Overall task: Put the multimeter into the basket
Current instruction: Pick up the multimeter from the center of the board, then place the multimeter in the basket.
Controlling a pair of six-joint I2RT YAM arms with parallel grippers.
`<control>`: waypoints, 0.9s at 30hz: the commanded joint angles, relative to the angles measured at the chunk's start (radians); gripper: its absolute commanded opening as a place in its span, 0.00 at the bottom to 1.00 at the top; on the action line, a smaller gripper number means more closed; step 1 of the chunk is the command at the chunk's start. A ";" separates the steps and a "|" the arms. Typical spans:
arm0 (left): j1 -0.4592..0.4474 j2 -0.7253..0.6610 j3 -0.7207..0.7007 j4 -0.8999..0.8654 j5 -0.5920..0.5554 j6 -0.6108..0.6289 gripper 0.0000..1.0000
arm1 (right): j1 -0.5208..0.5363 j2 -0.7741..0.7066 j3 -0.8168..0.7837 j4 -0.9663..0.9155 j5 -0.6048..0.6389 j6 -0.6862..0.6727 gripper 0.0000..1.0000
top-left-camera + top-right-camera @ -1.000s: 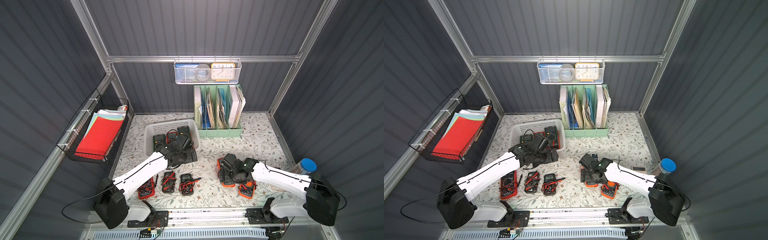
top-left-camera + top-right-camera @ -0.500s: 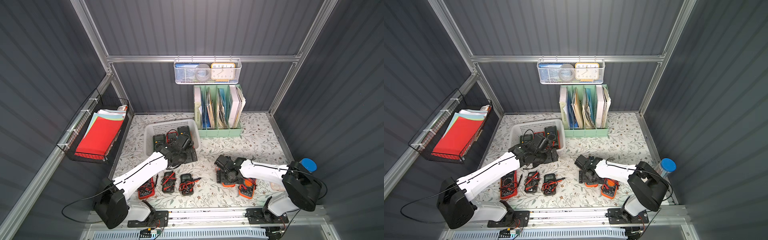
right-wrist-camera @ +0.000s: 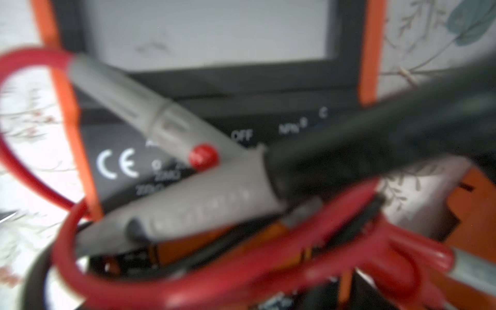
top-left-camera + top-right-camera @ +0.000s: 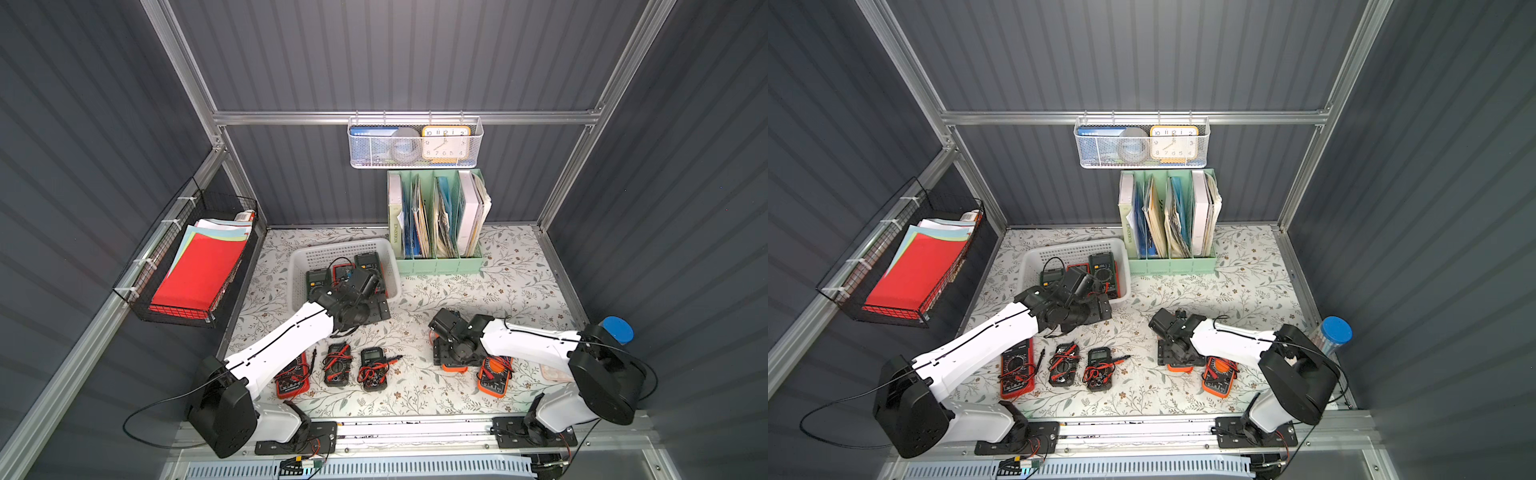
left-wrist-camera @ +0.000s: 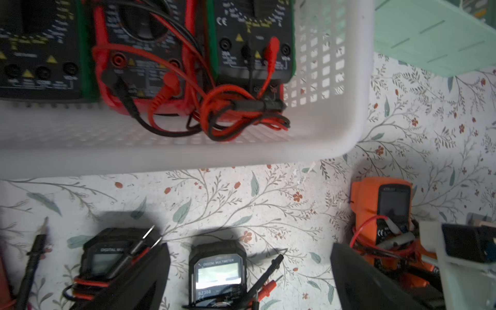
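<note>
Folding inward, my right arm has brought its dark shoulder joint toward the picture's left since a second ago. My right gripper [image 4: 455, 355] has crept onto the orange multimeter [image 4: 455, 368], and my left arm has not budged.

In both top views that meter lies on the worktop [image 4: 478, 291], low and right of centre. The gripper almost wholly covers it, and a second orange meter [image 4: 494, 378] sits just beside it. From above I cannot tell whether my jaws have met the case. The basket [image 4: 340, 243] sits up and left of centre, well apart, with three meters [image 4: 345, 274] already inside. My left gripper [image 4: 368, 309] hangs at its near rim.

Left wrist view: my left fingers [image 5: 134, 279] stand wide apart with nothing between them, above two black meters [image 5: 217, 273]. The basket's rim crosses the upper frame, and the orange multimeter shows at the right edge.

Right wrist view: the meter's face is close and blurred, with a red lead [image 3: 397, 255] and grey probes [image 3: 174, 126] lying across it. My fingers are out of sight, so I cannot tell the grip here either.

To do this well, I judge I should pinch the case's long sides rather than the loose leads. Then I should lift straight up, clear of the neighbour. The left arm should back away from the rim first.
</note>
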 commanded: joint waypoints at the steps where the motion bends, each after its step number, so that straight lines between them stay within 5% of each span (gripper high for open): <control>1: 0.075 -0.012 0.050 -0.030 -0.003 0.042 0.99 | 0.023 -0.064 0.062 -0.021 -0.029 -0.035 0.45; 11: 0.298 0.044 0.196 -0.044 0.047 0.134 0.99 | 0.105 0.026 0.419 -0.075 -0.020 -0.099 0.44; 27: 0.632 0.115 0.339 -0.027 0.194 0.136 0.99 | 0.118 0.565 1.151 -0.069 0.004 -0.189 0.44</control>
